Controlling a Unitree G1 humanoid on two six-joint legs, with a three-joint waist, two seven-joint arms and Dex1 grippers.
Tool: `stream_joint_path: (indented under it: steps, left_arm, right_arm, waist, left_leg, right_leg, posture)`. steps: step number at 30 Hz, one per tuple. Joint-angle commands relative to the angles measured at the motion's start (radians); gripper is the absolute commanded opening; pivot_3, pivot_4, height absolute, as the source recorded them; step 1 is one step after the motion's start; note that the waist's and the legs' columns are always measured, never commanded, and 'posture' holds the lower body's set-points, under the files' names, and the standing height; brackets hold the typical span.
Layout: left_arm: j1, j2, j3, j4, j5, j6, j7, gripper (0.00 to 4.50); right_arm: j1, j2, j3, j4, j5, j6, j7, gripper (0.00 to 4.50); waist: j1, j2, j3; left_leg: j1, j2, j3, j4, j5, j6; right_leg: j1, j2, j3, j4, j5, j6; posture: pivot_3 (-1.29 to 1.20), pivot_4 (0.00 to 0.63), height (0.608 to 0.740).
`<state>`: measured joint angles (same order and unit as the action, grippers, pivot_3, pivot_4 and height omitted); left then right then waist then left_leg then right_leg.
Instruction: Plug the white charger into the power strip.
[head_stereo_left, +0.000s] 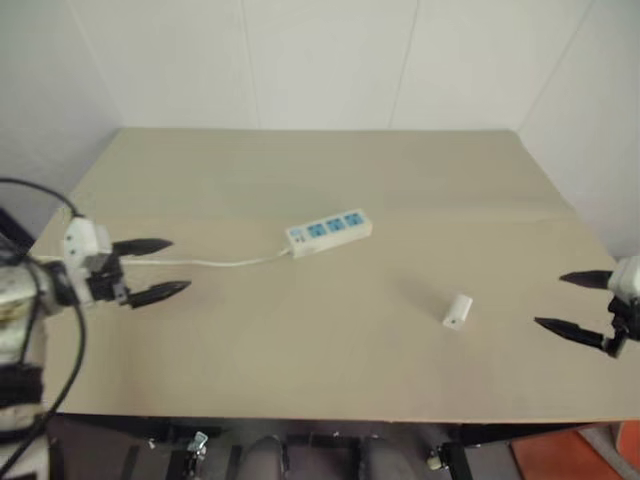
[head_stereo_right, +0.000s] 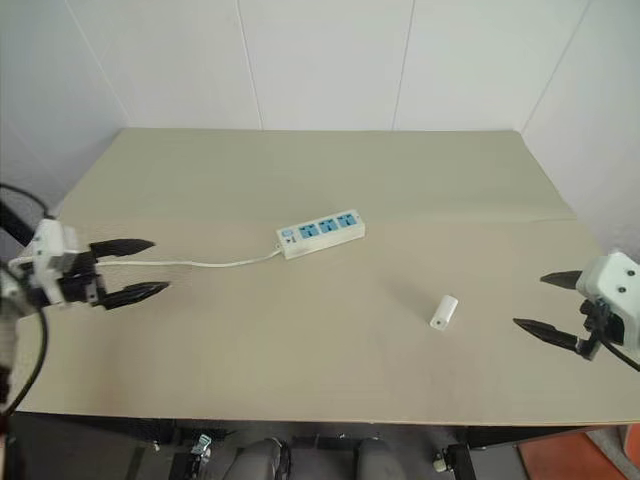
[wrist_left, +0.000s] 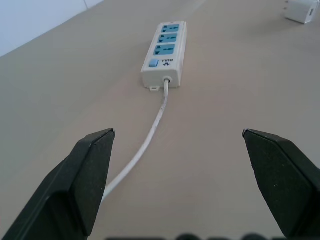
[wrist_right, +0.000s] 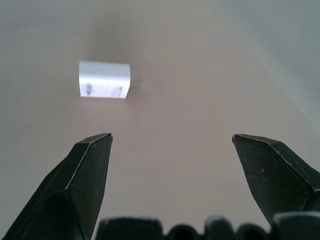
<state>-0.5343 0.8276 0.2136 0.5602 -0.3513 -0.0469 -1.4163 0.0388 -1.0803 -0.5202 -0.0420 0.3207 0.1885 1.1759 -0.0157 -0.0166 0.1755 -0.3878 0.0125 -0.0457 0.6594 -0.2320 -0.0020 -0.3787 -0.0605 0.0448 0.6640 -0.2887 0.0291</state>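
The power strip (head_stereo_left: 329, 231) lies flat near the middle of the tan table (head_stereo_left: 320, 170), its three blue sockets facing up and its thin white cord (head_stereo_left: 225, 263) trailing to the left. The white charger (head_stereo_left: 457, 311) lies on its side to the right of the strip, nearer the front edge. My left gripper (head_stereo_left: 158, 268) hovers open over the table's left side, well above the cord, pointing toward the strip (wrist_left: 165, 54). Open too, my right gripper (head_stereo_left: 572, 302) hangs at the right edge and points at the charger (wrist_right: 104, 79), a short way off.
White walls (head_stereo_left: 330, 60) close off the table's far side and both flanks. A black cable (head_stereo_left: 40, 195) loops beside my left arm. Dark frame parts (head_stereo_left: 300, 450) and an orange patch (head_stereo_left: 600, 455) show below the table's front edge.
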Motion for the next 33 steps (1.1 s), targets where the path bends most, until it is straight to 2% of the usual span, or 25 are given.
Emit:
stream_joint_path:
  steps: [1,6,9,17,20,23,33]
  left_arm:
    - [-0.174,-0.072,-0.077,0.240,0.083,-0.107,-0.012,4.48]
    - [-0.381,-0.184,-0.144,0.560,0.188,-0.219,0.009,4.48]
    - [-0.460,-0.234,-0.179,0.680,0.265,-0.238,0.104,4.48]
    - [-0.498,-0.326,-0.243,0.779,0.423,-0.187,0.336,4.48]
    - [-0.496,-0.351,-0.250,0.790,0.450,-0.139,0.362,4.48]
    - [-0.505,-0.364,-0.243,0.793,0.455,-0.091,0.362,3.92]
    - [-0.534,-0.348,-0.218,0.790,0.451,-0.024,0.282,0.76]
  right_arm:
    - [-0.074,0.017,0.027,-0.096,0.055,0.058,-0.053,4.50]
    - [-0.161,0.048,0.093,-0.231,0.080,0.138,-0.138,4.50]
    - [-0.207,0.067,0.107,-0.321,0.128,0.222,-0.199,4.50]
    - [-0.241,0.092,0.117,-0.481,0.190,0.341,-0.290,4.50]
    - [-0.219,0.097,0.107,-0.503,0.198,0.360,-0.301,4.50]
    - [-0.199,0.097,0.104,-0.502,0.192,0.367,-0.304,4.50]
    - [-0.206,0.106,0.149,-0.473,0.179,0.346,-0.303,4.50]
  waist:
    - [0.001,0.000,0.000]
    - [-0.002,-0.001,0.000]
    - [-0.003,-0.001,0.000]
    - [0.003,-0.001,0.000]
    - [0.007,-0.001,-0.001]
    - [0.012,-0.002,-0.001]
    - [0.003,-0.002,-0.001]
  left_leg:
    - [-0.002,0.000,0.000,0.000,0.000,0.000]
    - [-0.013,-0.001,-0.001,0.003,0.000,0.000]
    - [-0.016,-0.001,-0.001,0.003,0.000,0.000]
    - [-0.018,-0.002,-0.003,0.004,0.000,0.000]
    - [-0.017,-0.003,-0.004,0.004,0.000,0.000]
    - [-0.014,-0.004,-0.005,0.005,0.000,0.000]
    - [-0.012,-0.004,-0.005,0.005,0.000,0.000]
  right_leg:
    - [-0.002,0.000,0.000,0.000,0.000,0.000]
    - [-0.011,0.000,-0.001,0.001,0.001,0.001]
    - [-0.014,0.000,-0.001,0.000,0.001,0.001]
    - [-0.015,0.000,-0.002,0.001,0.002,0.001]
    - [-0.014,0.000,-0.002,0.001,0.002,0.001]
    - [-0.010,-0.001,-0.002,0.001,0.001,0.001]
    - [-0.009,-0.001,-0.002,0.002,0.002,0.001]
  posture:
    - [0.00,0.150,0.740]
    - [0.00,0.150,0.740]
    - [0.00,0.150,0.740]
    - [0.00,0.150,0.740]
    - [0.00,0.150,0.740]
    - [0.00,0.150,0.740]
    - [0.00,0.150,0.740]
